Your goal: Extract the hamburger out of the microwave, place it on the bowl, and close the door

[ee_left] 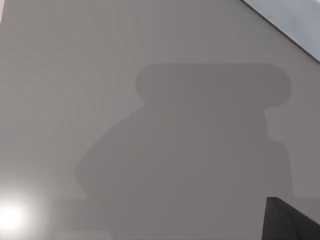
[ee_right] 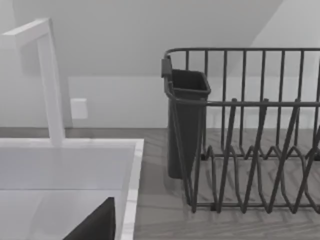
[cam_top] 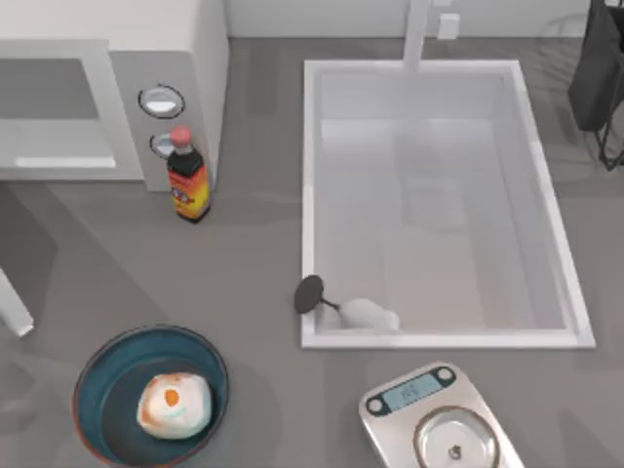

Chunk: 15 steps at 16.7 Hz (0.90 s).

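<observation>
One hamburger (cam_top: 175, 405) (whole) in one bowl (cam_top: 97, 375).

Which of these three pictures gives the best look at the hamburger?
The top view: the hamburger lies whole and unblocked inside the bowl. The left wrist view faces bare grey tabletop with a shadow; the right wrist view faces the sink and a dish rack.

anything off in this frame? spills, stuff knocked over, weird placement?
No spills, nothing tipped. The hamburger sits in the bowl, and the sauce bottle stands upright against the microwave front, overlapping its lower dial. One oddity: a dish brush lies across the near-left corner of the sink rim, dark end hanging over the counter.
</observation>
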Tool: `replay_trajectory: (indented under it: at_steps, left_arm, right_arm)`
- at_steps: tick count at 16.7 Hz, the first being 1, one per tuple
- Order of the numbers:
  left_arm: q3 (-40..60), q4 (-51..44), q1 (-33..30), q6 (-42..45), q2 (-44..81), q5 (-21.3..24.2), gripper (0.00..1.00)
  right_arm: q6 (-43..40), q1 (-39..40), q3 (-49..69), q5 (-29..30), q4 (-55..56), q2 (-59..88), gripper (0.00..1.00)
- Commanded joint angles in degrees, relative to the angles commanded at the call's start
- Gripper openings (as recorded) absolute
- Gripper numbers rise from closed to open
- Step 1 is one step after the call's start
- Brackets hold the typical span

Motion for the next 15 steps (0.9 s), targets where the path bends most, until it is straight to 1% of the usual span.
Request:
replay_trajectory:
  at_steps: [2, 4, 6, 9, 11, 13, 15]
  left_arm:
    - [-4.67, 1.68, -5.49, -4.9, -5.79, -2.81, 0.0]
    - [-8.4, 3.11, -9.33, -8.66, -9.64, -5.17, 0.0]
    - [-9.76, 3.74, -10.73, -10.04, -11.04, -6.19, 0.0]
    - [-9.65, 3.6, -10.51, -10.03, -10.79, -5.95, 0.0]
    - [-9.89, 3.64, -11.37, -10.82, -11.16, -6.64, 0.0]
    - [-10.72, 3.78, -14.55, -13.47, -12.44, -8.97, 0.0]
    - [-11.96, 3.99, -19.88, -17.36, -14.37, -12.41, 0.0]
  right_arm:
    - [0.0, 0.0, 0.0, 0.0, 0.0, 0.0, 1.0]
    - [0.0, 0.0, 0.0, 0.0, 0.0, 0.0, 1.0]
    - [0.0, 0.0, 0.0, 0.0, 0.0, 0.0, 1.0]
    - [0.0, 0.0, 0.0, 0.0, 0.0, 0.0, 1.0]
    - [0.0, 0.0, 0.0, 0.0, 0.0, 0.0, 1.0]
    - [0.0, 0.0, 0.0, 0.0, 0.0, 0.0, 1.0]
    - [0.0, 0.0, 0.0, 0.0, 0.0, 0.0, 1.0]
